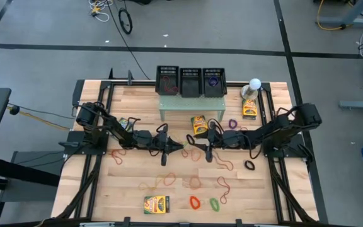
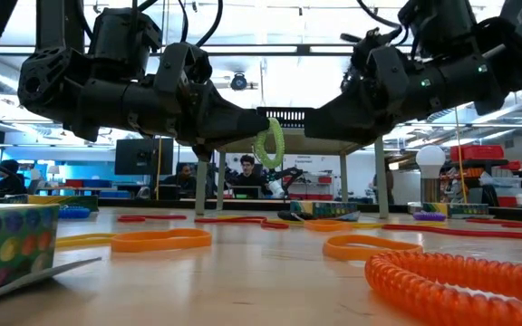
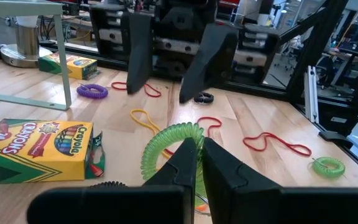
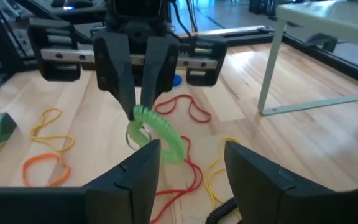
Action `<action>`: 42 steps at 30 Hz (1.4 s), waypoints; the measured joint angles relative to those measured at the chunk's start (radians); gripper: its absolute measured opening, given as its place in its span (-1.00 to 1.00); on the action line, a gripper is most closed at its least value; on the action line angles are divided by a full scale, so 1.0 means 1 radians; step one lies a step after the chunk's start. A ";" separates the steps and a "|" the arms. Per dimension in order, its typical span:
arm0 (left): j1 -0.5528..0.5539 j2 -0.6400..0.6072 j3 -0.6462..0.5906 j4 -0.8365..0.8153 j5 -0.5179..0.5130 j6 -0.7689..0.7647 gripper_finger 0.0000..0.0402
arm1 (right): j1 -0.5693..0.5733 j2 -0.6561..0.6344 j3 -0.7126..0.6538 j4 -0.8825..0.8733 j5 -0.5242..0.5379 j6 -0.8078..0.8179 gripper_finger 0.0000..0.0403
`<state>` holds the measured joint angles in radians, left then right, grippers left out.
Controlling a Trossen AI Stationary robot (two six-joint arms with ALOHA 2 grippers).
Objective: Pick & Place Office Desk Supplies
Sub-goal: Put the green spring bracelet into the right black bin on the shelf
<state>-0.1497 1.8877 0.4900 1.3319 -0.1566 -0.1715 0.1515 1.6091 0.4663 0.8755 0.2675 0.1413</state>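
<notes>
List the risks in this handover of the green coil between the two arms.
1. The left gripper pinches the green coil loop only at one edge, so it may slip out and drop to the table.
2. The right gripper is open with just one finger beside the loop; closing now could miss it or only graze it.
3. The two grippers face each other closely, so further advance risks finger contact.

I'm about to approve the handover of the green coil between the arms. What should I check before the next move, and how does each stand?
1. Left gripper shut on green coil: ok.
2. Coil lifted clear of table: ok.
3. Right gripper open, facing the coil: ok.
4. Coil between the right fingers: not ok, still short.
5. Three black bins unobstructed: ok.
</notes>
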 joint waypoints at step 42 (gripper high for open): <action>-0.001 0.000 0.002 -0.004 0.001 0.008 -0.91 | -0.030 0.097 0.152 -0.177 -0.180 -0.042 0.10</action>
<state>-0.1505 1.8874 0.4919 1.3279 -0.1555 -0.1638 0.1211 1.7061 0.6178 0.6987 0.0873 0.0998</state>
